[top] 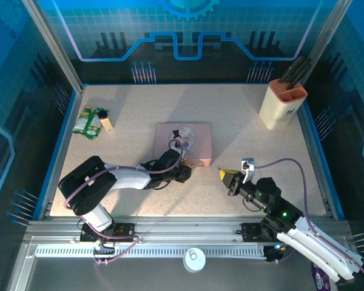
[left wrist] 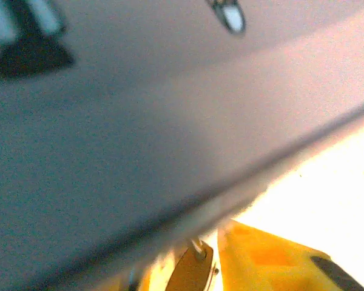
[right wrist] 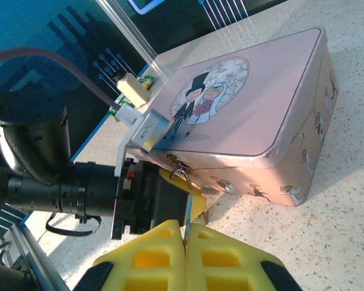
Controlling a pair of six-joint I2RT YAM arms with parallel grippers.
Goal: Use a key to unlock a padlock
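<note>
The right fingers (right wrist: 147,262) pinch the key (right wrist: 187,217), blade forward; the padlock (left wrist: 193,274) hangs at the pink tin's (right wrist: 249,115) front between the left fingers (left wrist: 267,260), whose grip I cannot tell; advance slowly, blade lined with the keyhole.

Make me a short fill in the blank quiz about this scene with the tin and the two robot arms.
1. The tin is ___ in colour.
2. The right gripper has its jaws shut on the thin silvery ___.
3. The cream holder stands in the far ___ corner of the table.
Missing words: pink; key; right.
</note>
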